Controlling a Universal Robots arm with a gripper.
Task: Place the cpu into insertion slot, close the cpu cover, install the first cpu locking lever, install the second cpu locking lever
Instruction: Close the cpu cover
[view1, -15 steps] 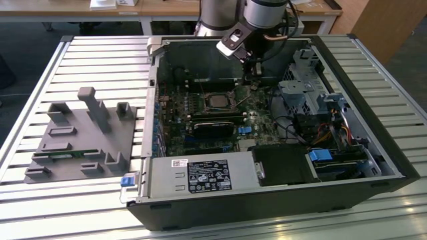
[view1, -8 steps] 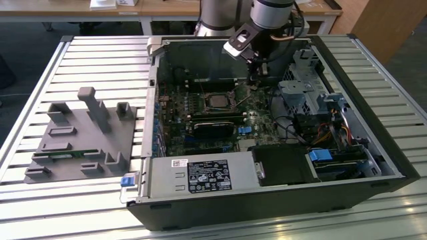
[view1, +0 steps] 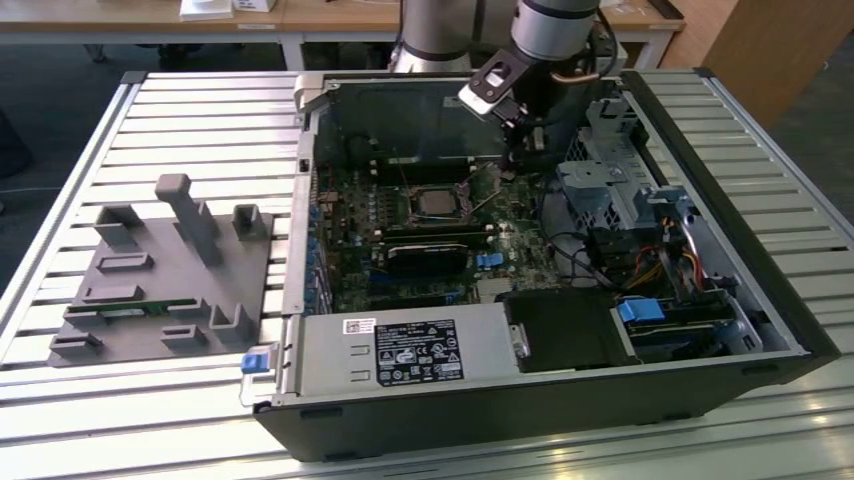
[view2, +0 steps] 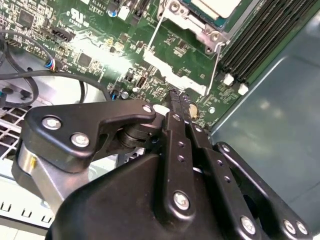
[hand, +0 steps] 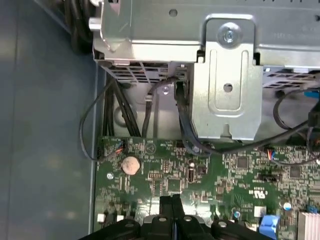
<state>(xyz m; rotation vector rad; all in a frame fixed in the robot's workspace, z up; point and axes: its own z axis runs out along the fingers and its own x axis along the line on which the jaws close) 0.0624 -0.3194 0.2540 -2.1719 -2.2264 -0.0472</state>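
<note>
The cpu (view1: 430, 203) lies flat in the motherboard socket, its dull silver top (view2: 216, 7) lying bare, with the cpu cover (view2: 196, 24) standing open beside it. Two thin wire locking levers (view2: 151, 39) (view2: 215, 65) stand raised at an angle off the socket; they are unlatched. My gripper (view1: 521, 158) hangs inside the case to the exterior view's right of the socket, low over the green board and right at the open cover's edge. In both wrist views its black fingers (hand: 172, 207) (view2: 176, 107) are pressed together with nothing between them.
The open black computer case (view1: 747, 250) lies on a slatted table. A metal drive cage (hand: 227, 85) and cables (hand: 182, 125) stand close by the gripper. Memory sticks (view2: 260, 35) sit beside the socket. A grey fixture block (view1: 160, 270) rests on the exterior view's left.
</note>
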